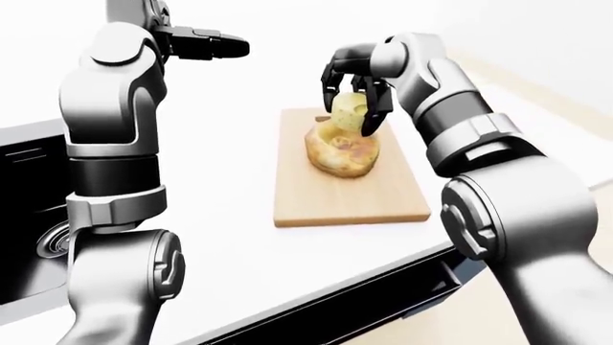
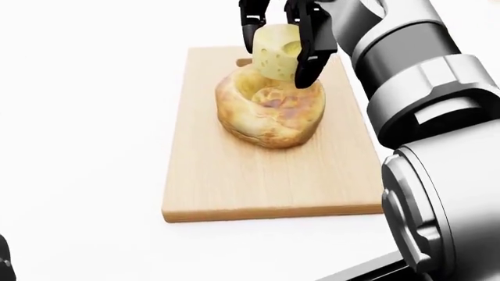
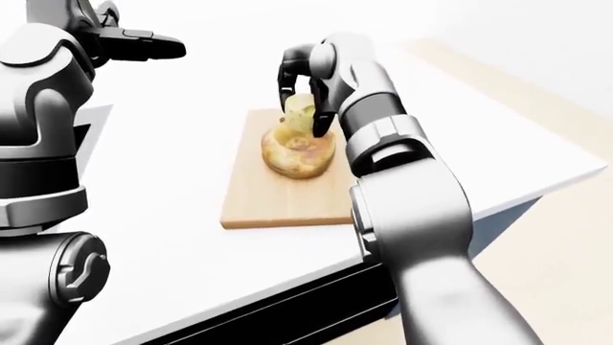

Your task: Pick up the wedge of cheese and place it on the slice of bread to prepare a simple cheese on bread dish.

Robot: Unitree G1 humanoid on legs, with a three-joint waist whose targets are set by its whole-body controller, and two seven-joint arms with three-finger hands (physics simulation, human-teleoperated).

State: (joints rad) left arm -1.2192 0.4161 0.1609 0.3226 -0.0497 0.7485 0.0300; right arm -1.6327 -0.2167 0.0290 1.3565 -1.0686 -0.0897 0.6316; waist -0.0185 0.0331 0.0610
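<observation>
Pale yellow and pitted with holes, the wedge of cheese (image 2: 276,51) hangs pinched in the right hand (image 2: 286,41), whose dark fingers (image 2: 305,58) press against its left and right sides. It sits just above the far edge of the bread (image 2: 270,111), perhaps brushing the crust; I cannot tell whether it touches. The bread, a rounded golden piece with a hollowed middle, rests on the far half of a wooden cutting board (image 2: 265,181), which lies on the white table (image 2: 86,146).

Judging by its look, the cheese should be light and fairly firm, smooth enough on its faces to slip if the pinch slackens, so holding it across the two flat sides, as now, seems the safest place. The bread looks soft and crusty and would likely give a little under the weight; its dished centre ought to cradle the wedge, while the sloping rim could let it roll off toward the far end of the board.

Off to the left, the left hand (image 1: 215,49) is raised well clear of the board, its fingers stretched out straight and holding nothing.

Counting up: one wedge of cheese, one piece of bread, one board, two hands. A dark stovetop (image 1: 24,208) shows at the left edge
</observation>
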